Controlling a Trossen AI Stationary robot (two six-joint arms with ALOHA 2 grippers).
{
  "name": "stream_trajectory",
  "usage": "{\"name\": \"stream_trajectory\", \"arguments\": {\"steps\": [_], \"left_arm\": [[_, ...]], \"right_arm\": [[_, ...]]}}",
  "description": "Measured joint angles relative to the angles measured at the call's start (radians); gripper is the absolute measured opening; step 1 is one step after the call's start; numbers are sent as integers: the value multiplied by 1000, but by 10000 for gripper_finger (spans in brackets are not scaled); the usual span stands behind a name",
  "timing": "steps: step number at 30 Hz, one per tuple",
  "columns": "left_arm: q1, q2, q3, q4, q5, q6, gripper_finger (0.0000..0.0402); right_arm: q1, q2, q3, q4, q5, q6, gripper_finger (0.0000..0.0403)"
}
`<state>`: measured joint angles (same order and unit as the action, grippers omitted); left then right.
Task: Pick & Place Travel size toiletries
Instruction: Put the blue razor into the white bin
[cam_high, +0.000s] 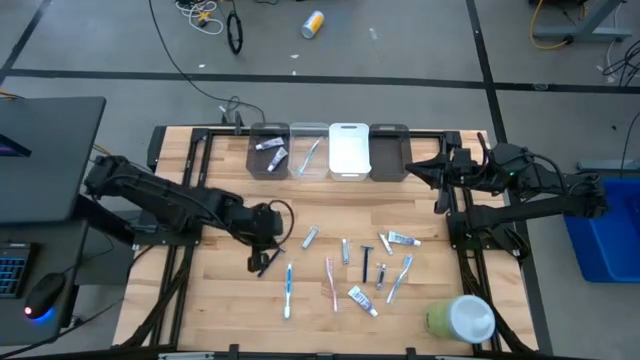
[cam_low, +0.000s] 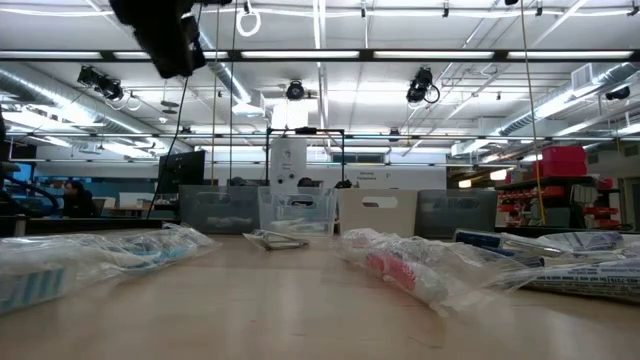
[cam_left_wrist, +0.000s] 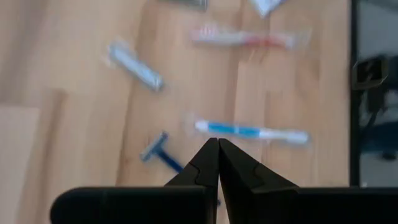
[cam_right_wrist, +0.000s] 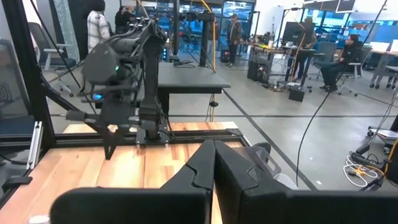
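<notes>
Toiletries (cam_high: 345, 262) without readable labels

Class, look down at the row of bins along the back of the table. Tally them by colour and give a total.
Dark bins: 2
Clear bin: 1
White bin: 1
Total: 4

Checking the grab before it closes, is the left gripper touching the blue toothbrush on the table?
Apart. The left wrist view shows bare wood between the shut left gripper and the blue toothbrush.
</notes>
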<state>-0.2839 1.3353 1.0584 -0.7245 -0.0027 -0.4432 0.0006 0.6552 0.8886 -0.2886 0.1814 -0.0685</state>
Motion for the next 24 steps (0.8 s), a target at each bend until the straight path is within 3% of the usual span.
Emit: {"name": "stream_trajectory", "arguments": {"steps": [7, 16, 24], "left_arm": [[-46, 117, 0, -85, 2, -30, 51], [-55, 174, 0, -111, -9, -171, 155], [-46, 173, -3, -93, -74, -471, 231]], "right_arm": [[0, 0, 0, 0, 0, 0, 11], [0, 0, 0, -1, 0, 0, 11], [0, 0, 0, -4, 0, 0, 11]]}}
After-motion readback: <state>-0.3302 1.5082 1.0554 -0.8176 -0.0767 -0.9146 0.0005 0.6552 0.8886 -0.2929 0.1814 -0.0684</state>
